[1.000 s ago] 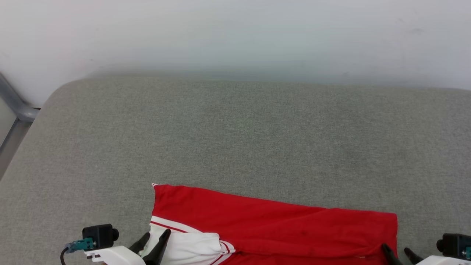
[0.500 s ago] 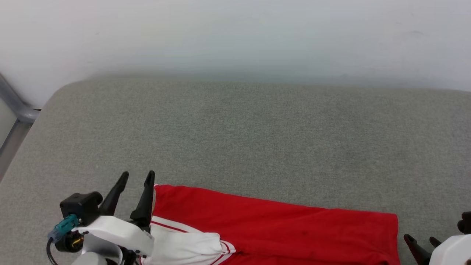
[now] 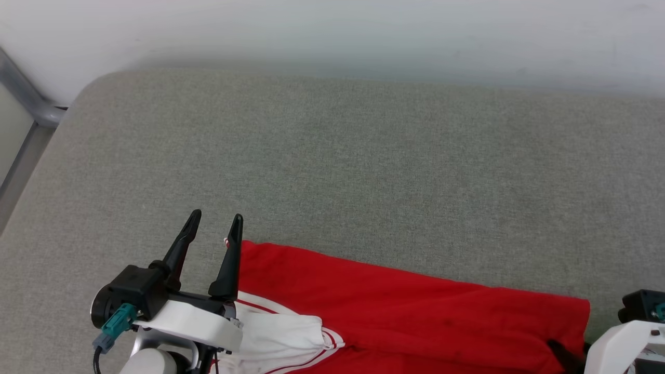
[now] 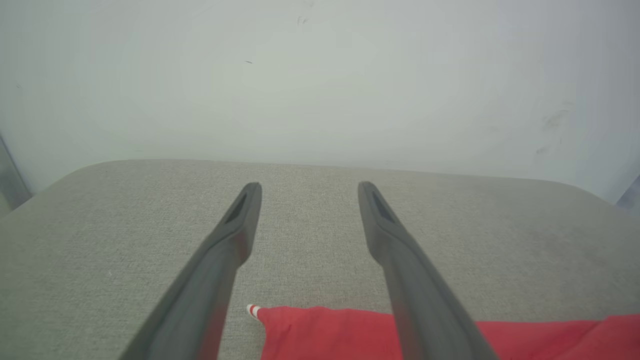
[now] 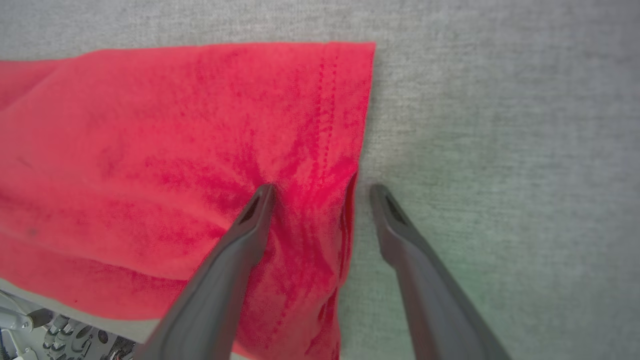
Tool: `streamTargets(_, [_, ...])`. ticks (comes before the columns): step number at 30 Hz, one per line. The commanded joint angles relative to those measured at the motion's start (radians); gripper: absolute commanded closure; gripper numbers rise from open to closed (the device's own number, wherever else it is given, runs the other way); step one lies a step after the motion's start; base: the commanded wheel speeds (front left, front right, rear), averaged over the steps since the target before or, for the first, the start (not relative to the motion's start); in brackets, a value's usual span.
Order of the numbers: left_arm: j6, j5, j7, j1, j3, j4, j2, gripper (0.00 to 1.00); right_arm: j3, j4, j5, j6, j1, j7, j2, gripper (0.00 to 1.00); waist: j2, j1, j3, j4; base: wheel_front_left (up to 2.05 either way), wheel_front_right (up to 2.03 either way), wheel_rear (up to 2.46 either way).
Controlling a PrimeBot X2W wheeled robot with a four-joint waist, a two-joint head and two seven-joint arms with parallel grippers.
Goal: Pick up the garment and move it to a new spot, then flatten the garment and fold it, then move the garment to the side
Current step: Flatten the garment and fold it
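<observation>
- Got the garment (image 3: 415,311) folded into a long red strip at the near edge of the cushion (image 3: 363,156); runs left to right across the bottom of the head view, a bit slanted; lies flat, with just some soft creases
- Can see a white sleeve (image 3: 280,337) with red stripe trim bunched up at its left end; also a tiny red-and-white striped corner (image 3: 227,241) poking out at the far left tip
- Then the left gripper (image 3: 216,215): jaws spread wide, nothing between them; sits at the garment's left end with fingers pointing toward the wall (image 3: 332,31); one finger lines up with the red edge, the other is over bare cushion; in its wrist view that striped corner shows low down between the two fingers; looks lifted off the cloth, can't tell how far
- Same deal for the right gripper (image 5: 322,189): jaws apart, clamped on nothing; straddles the garment's right hem in its wrist view, one finger over red cloth, the other over grey cushion; creases fan out from the tip on the cloth side; can't say for sure whether it's pressing down
- Also a grey metal rail (image 3: 26,98) off the cushion's far left corner, against the pale wall
</observation>
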Motion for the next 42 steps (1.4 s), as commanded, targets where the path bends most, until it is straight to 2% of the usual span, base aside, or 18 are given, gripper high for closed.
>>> streamTargets(1, [-0.013, 0.011, -0.002, -0.003, 0.010, 0.003, -0.010, 0.00, 0.029, 0.033, 0.015, 0.000, -0.004, 0.025, 0.022, 0.00, 0.0000, -0.0001, 0.016, 0.006, 0.00, 0.00, 0.00])
streamTargets(3, [-0.027, 0.024, -0.002, -0.004, 0.020, 0.008, -0.022, 0.00, 0.053, 0.060, 0.027, 0.001, 0.000, 0.052, 0.035, 0.00, 0.0000, -0.0001, 0.022, 0.005, 0.00, 0.00, 0.00])
streamTargets(4, [-0.033, 0.030, -0.002, -0.004, 0.026, 0.012, -0.027, 0.00, 0.063, 0.069, 0.034, 0.002, -0.001, 0.060, 0.038, 0.58, 0.0000, -0.0001, 0.023, 0.004, 0.00, 0.00, 0.00])
streamTargets(5, [-0.039, 0.035, -0.002, -0.004, 0.031, 0.015, -0.032, 0.00, 0.069, 0.075, 0.042, 0.002, -0.004, 0.065, 0.041, 0.85, 0.0000, -0.0001, 0.024, 0.003, 0.00, 0.00, 0.00])
streamTargets(6, [-0.046, 0.040, -0.002, -0.003, 0.037, 0.019, -0.038, 0.00, 0.072, 0.080, 0.045, 0.002, -0.006, 0.069, 0.043, 1.00, 0.0000, -0.0001, 0.023, 0.002, 0.00, 0.00, 0.00])
streamTargets(12, [-0.070, 0.072, -0.002, 0.022, 0.063, 0.043, -0.056, 0.00, 0.064, 0.056, 0.056, 0.001, -0.036, 0.041, 0.010, 1.00, 0.0000, -0.0001, -0.013, -0.018, 0.00, 0.00, 0.00])
streamTargets(18, [-0.073, 0.094, -0.002, 0.050, 0.075, 0.063, -0.065, 0.00, 0.021, 0.020, 0.062, 0.000, -0.047, 0.031, -0.032, 1.00, 0.0000, -0.0001, -0.064, -0.037, 0.00, 0.00, 0.00])
streamTargets(30, [-0.064, 0.095, -0.002, 0.108, 0.071, 0.093, -0.071, 0.00, -0.181, 0.017, 0.077, 0.000, -0.007, 0.117, -0.113, 1.00, 0.0000, -0.0001, -0.150, -0.066, 0.00, 0.00, 0.00])
streamTargets(32, [-0.064, 0.095, -0.002, 0.109, 0.070, 0.093, -0.071, 0.00, -0.196, 0.021, 0.101, 0.000, -0.009, 0.135, -0.101, 1.00, 0.0000, -0.0001, -0.152, -0.067, 0.00, 0.00, 0.00])
streamTargets(34, [-0.063, 0.093, -0.001, 0.112, 0.068, 0.094, -0.069, 0.00, -0.224, 0.021, 0.171, 0.000, -0.024, 0.177, -0.061, 1.00, 0.0000, -0.0001, -0.156, -0.067, 0.00, 0.00, 0.00])
streamTargets(39, [-0.067, 0.089, 0.004, 0.115, 0.060, 0.096, -0.069, 0.00, -0.271, -0.009, 0.407, 0.000, -0.063, 0.341, 0.071, 1.00, 0.0000, -0.0001, -0.162, -0.063, 0.00, 0.00, 0.00])
streamTargets(42, [-0.069, 0.084, 0.010, 0.111, 0.053, 0.096, -0.070, 0.00, -0.292, -0.021, 0.517, 0.000, -0.079, 0.427, 0.121, 1.00, 0.0000, -0.0001, -0.163, -0.056, 0.00, 0.00, 0.00])
